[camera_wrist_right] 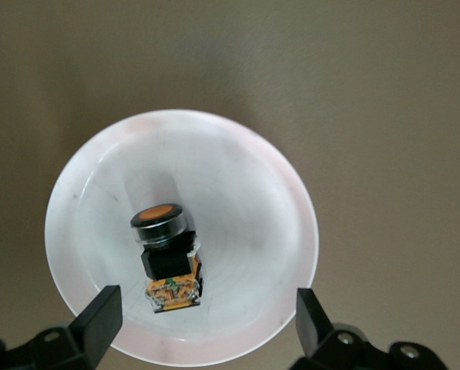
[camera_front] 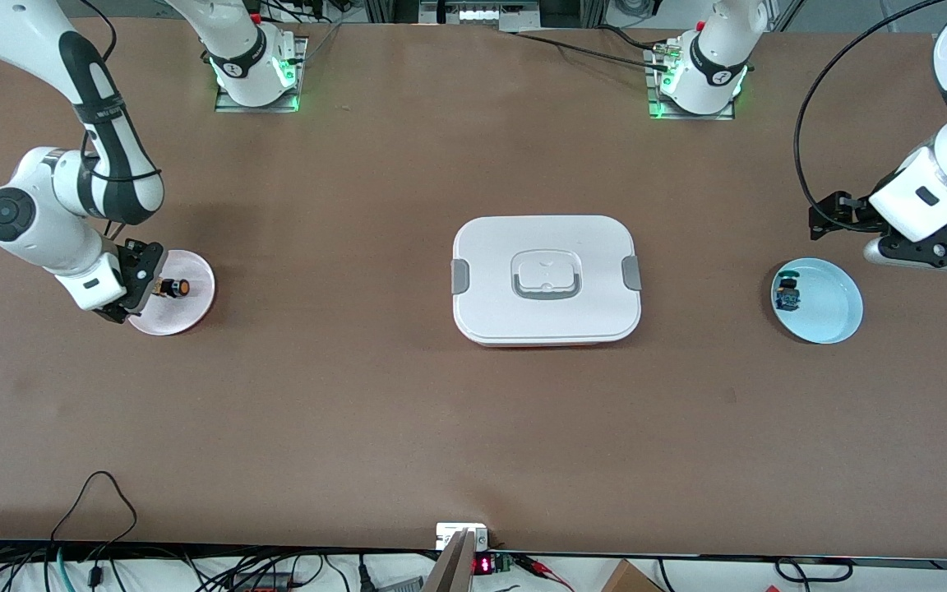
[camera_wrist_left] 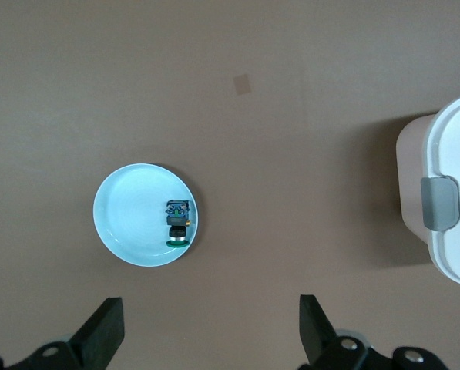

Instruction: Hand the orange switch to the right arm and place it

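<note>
The orange switch (camera_front: 172, 289) lies on its side in a pink plate (camera_front: 194, 311) at the right arm's end of the table. In the right wrist view the switch (camera_wrist_right: 164, 250) shows its orange cap, black body and orange base inside the plate (camera_wrist_right: 291, 200). My right gripper (camera_front: 143, 284) hangs open just over the plate's edge, its fingers (camera_wrist_right: 102, 308) apart on either side of the switch's base and not touching it. My left gripper (camera_front: 823, 220) is open and empty over bare table beside a blue plate (camera_front: 835, 316).
The blue plate (camera_wrist_left: 125, 223) holds a blue-green switch (camera_front: 787, 293), which also shows in the left wrist view (camera_wrist_left: 179, 222). A closed white container with grey latches (camera_front: 546, 279) sits mid-table; its end shows in the left wrist view (camera_wrist_left: 453, 154).
</note>
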You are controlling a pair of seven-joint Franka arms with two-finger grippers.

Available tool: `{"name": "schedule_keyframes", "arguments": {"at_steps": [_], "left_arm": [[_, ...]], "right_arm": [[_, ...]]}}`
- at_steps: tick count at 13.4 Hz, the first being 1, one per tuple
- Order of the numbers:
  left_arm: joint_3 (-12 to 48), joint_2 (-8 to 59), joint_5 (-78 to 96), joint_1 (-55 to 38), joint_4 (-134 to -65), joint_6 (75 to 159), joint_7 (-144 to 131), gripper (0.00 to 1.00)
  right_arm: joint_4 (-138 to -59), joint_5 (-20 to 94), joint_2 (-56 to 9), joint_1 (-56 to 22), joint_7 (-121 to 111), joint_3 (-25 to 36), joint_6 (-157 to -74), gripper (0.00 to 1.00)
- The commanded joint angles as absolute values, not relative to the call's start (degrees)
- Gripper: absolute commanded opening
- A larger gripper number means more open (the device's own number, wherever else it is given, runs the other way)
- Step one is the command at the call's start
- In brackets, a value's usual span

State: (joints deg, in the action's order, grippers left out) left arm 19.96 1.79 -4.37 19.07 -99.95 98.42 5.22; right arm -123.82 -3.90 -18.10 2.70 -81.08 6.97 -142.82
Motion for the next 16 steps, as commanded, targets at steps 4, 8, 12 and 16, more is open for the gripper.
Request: {"name": "schedule_keyframes", "arguments": {"at_steps": [4, 8, 12, 16], "left_arm": [[20.2, 0.8, -4.8, 19.8, -96.9, 95.1, 5.4, 1.0], [20.4, 0.8, -4.7, 19.7, -96.2, 94.8, 5.4, 1.0], [20.5, 0.9, -4.7, 19.6, -96.2, 94.8, 5.4, 1.0], [20.5, 0.9, -4.9, 19.5, -96.3, 94.8, 5.4, 1.0]], "right_arm": [[-120.0, 4.5, -14.2, 2.5, -78.8, 6.6, -136.9, 1.0], [-118.5, 6.4, -11.1, 2.3, -62.2, 6.6, -131.2, 1.0], [-110.9, 6.2, -10.0, 0.4, -36.3, 6.7, -116.5, 1.0], [-103.1, 5.4, -9.8, 0.1, -18.8, 6.7, -100.8, 1.0]]}}
